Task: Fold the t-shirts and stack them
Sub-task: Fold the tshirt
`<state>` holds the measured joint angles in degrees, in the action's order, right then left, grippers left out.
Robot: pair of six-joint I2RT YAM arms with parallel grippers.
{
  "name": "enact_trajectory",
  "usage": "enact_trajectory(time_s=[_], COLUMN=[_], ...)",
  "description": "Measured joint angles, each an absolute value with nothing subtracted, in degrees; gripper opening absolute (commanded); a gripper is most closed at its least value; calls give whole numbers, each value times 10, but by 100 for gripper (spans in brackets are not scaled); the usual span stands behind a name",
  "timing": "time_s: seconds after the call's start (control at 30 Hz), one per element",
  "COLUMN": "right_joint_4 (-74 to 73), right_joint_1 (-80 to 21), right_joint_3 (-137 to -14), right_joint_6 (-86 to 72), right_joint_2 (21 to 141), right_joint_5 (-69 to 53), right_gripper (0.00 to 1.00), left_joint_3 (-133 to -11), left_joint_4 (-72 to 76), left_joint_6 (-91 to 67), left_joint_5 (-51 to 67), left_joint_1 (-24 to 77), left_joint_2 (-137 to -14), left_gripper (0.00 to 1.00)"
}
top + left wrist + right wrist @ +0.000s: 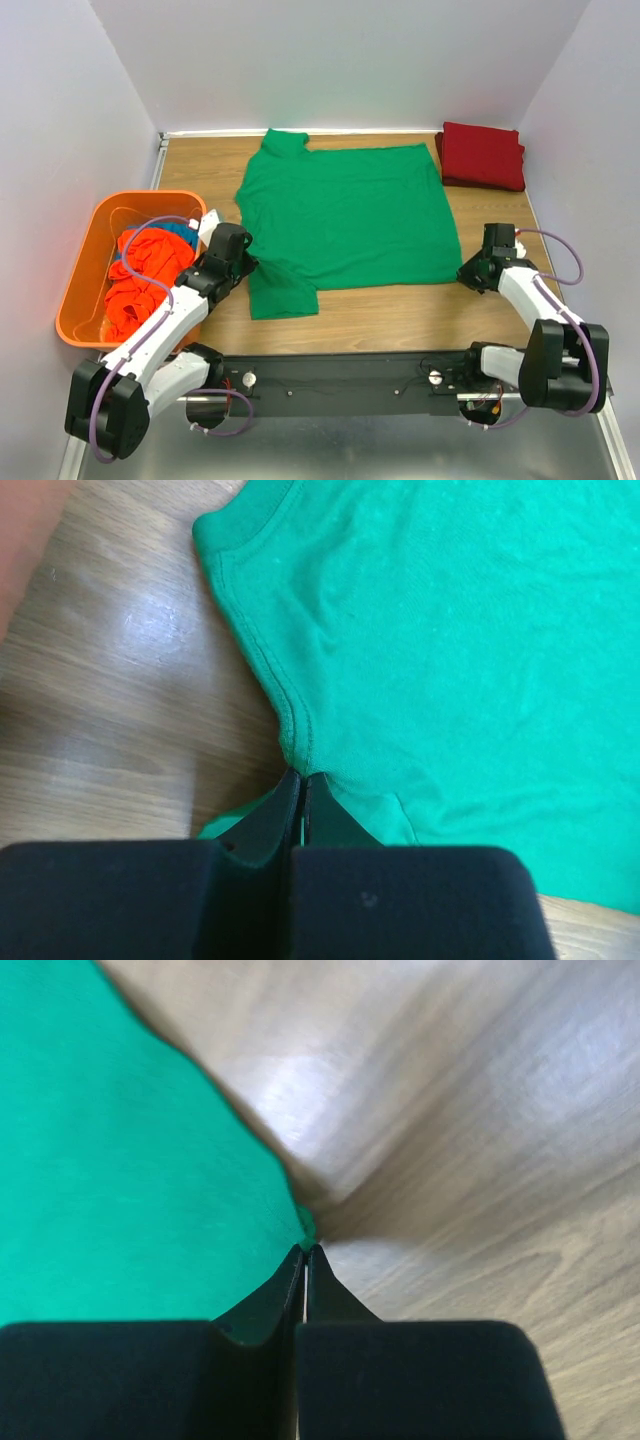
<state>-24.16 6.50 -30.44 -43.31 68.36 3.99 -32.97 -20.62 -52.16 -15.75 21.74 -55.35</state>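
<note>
green t-shirt: two points on the near edge pinched, ready for the first fold

green t-shirt [350, 215] lies spread flat in the middle of the bench [400, 320], sleeves to the left and hem to the right. the left gripper [303, 775] is clamped on a stitched seam at its left edge, just by the near sleeve [285, 295]. the right gripper [305, 1250] has its jaws together on the near right corner of the hem. a folded dark red t-shirt [482, 155] sits in the far right corner, and the orange bin [85, 270] on the left holds more t-shirts [140, 280].

i judge the step is to fold the near edge over toward the far edge. to do it well, both arms should lift together and only a little, so the cloth between them is taut but not stretched. they should travel at the same pace, otherwise the fold line goes crooked. the right hold is only on the very tip of the corner, so it may slip; a slow lift is safer. the near sleeve lies outside the left grip and may bunch under.
</note>
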Motion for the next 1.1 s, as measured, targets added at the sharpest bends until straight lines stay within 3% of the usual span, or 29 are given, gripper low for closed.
enact_trajectory(time_s=[0.37, 0.67, 1.1], right_joint_4=[-253, -262, -204], right_joint_1=[65, 65, 65], right_joint_3=[-355, -371, -505], right_joint_6=[-391, -381, -370], right_joint_2=[590, 623, 808], right_joint_5=[24, -3, -63], right_gripper=[1, 1, 1], left_joint_3=[-327, -313, -445], left_joint_4=[-235, -247, -186], left_joint_6=[-548, -573, -529], left_joint_5=[-147, -143, -145], left_joint_1=[217, 217, 214], left_joint_2=[-510, -482, -735], left_gripper=[0, 0, 0])
